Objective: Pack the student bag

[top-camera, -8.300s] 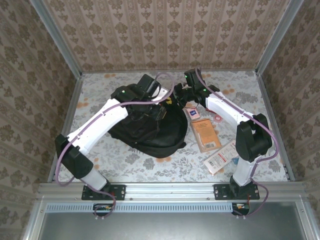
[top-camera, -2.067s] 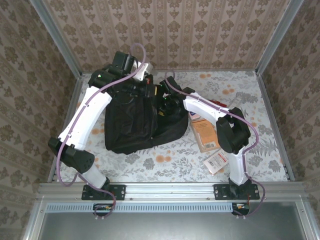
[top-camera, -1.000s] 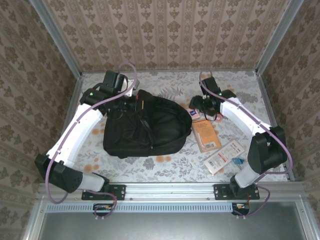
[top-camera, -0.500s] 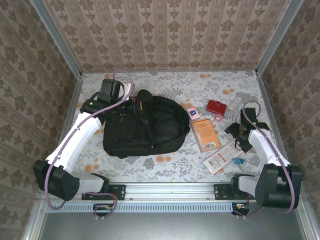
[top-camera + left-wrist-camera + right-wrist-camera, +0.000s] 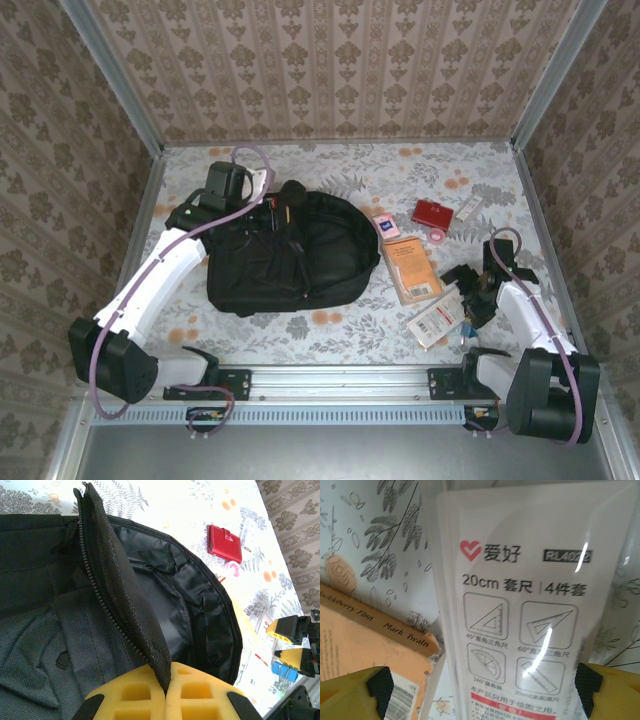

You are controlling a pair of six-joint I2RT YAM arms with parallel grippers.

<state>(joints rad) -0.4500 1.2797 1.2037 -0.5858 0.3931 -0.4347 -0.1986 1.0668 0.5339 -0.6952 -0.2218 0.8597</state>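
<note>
The student bag [image 5: 300,255], a large black backpack, lies at the table's left centre with its main zipper undone. My left gripper [image 5: 272,207] is shut on the bag's zipper flap [image 5: 125,615]; its yellow fingertips [image 5: 145,692] pinch the flap's edge and hold it up, so the dark inside [image 5: 170,610] shows. My right gripper [image 5: 466,292] hangs open just above a clear ruler set pack [image 5: 436,320]. In the right wrist view its yellow fingers [image 5: 350,692] stand wide on either side of the ruler set pack [image 5: 520,605], and nothing is between them.
An orange book [image 5: 410,268] lies between the bag and the pack, with its spine [image 5: 380,625] beside the pack. A red wallet [image 5: 432,212], a pink card [image 5: 385,225] and a small pink ring [image 5: 438,236] lie farther back. A blue clip [image 5: 282,670] sits near the right gripper.
My right arm has left the bag, swung to the right side and come down over the ruler set pack. The left gripper has closed on the flap.
</note>
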